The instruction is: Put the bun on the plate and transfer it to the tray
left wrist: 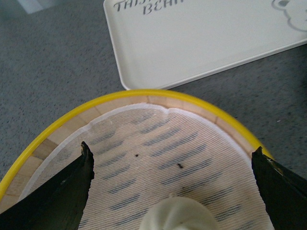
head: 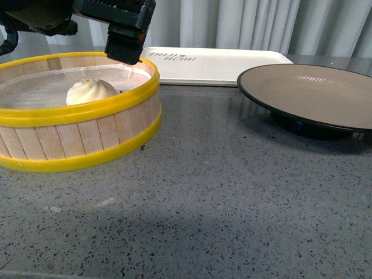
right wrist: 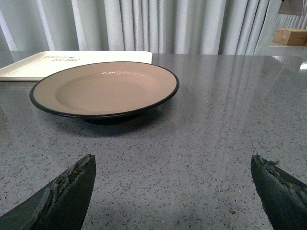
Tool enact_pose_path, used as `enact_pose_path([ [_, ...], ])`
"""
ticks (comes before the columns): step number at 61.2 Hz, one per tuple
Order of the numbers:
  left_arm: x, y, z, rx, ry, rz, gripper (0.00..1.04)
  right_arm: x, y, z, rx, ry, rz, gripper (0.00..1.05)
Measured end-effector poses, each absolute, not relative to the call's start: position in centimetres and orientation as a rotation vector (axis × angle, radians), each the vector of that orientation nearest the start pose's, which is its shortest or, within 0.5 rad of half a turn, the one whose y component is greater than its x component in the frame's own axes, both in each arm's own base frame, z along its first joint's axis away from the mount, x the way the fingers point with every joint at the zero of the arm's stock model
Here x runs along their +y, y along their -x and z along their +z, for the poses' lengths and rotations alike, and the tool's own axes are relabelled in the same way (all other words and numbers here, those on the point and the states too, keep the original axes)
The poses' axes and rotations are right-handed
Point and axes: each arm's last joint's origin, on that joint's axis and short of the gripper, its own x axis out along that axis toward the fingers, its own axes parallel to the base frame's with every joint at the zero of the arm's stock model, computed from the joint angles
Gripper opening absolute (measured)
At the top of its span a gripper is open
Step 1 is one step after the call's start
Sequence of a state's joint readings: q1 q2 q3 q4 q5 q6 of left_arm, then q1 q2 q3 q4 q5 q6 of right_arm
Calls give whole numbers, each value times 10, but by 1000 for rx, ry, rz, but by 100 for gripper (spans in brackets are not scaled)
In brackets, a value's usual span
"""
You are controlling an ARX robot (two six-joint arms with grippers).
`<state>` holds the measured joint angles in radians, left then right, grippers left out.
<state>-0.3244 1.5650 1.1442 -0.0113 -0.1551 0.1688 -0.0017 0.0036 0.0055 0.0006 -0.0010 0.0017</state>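
Note:
The white bun (head: pixel 90 92) lies inside a yellow-rimmed wooden steamer basket (head: pixel 87 111) at the left. My left gripper (head: pixel 123 49) hangs open just above the basket's far rim. In the left wrist view the gripper (left wrist: pixel 172 155) has its jaws spread wide over the cloth liner, and the bun (left wrist: pixel 180 215) sits between them, untouched. The brown plate (head: pixel 314 93) with a black rim stands empty at the right. The cream tray (head: pixel 215 64) lies behind, also empty. My right gripper (right wrist: pixel 172 163) is open over bare table, short of the plate (right wrist: pixel 103 86); the front view does not show it.
The grey speckled table (head: pixel 221 192) stretches across the foreground. The tray (left wrist: pixel 201 38) with grey lettering lies just beyond the basket rim (left wrist: pixel 144 93). Curtains hang behind the table, and a cardboard box (right wrist: pixel 291 36) sits far off.

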Motion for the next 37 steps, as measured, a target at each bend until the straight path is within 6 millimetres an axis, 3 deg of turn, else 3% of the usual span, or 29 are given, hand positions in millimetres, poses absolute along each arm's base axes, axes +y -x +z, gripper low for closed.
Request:
enact_pose_path([
  [19,-73,-353,273,467,-264,-117,98,0,-98,165,-2,-2,-1,96],
  [37,-68,-352,268,524,-257,-151,98,0,-98,165,-2,-2,-1,96],
])
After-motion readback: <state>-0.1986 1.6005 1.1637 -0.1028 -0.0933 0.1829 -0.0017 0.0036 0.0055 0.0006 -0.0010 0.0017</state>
